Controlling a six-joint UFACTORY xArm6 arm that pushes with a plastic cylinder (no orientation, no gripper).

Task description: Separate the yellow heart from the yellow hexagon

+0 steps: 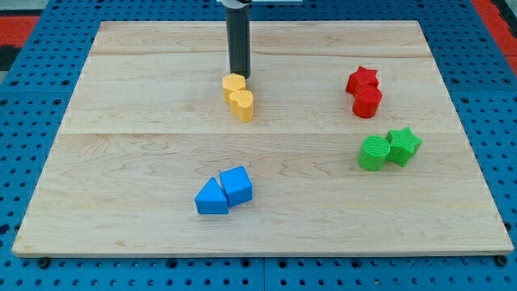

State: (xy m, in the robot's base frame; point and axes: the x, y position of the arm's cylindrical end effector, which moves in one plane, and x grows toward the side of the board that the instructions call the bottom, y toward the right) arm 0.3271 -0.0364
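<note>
In the camera view my tip (240, 76) sits just above the yellow hexagon (233, 84), which touches the yellow heart (241, 104) below it near the bench's (145, 162) top centre; no gripper exists to report, and the separation is not yet begun.

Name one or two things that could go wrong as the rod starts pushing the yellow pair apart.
My tip sits just above the yellow hexagon, which touches the yellow heart below it. A push straight towards the view's bottom would probably drive both blocks along together, still joined. A push off-centre might merely spin the hexagon against the heart. A long push downward could also carry them towards the blue blocks.
</note>
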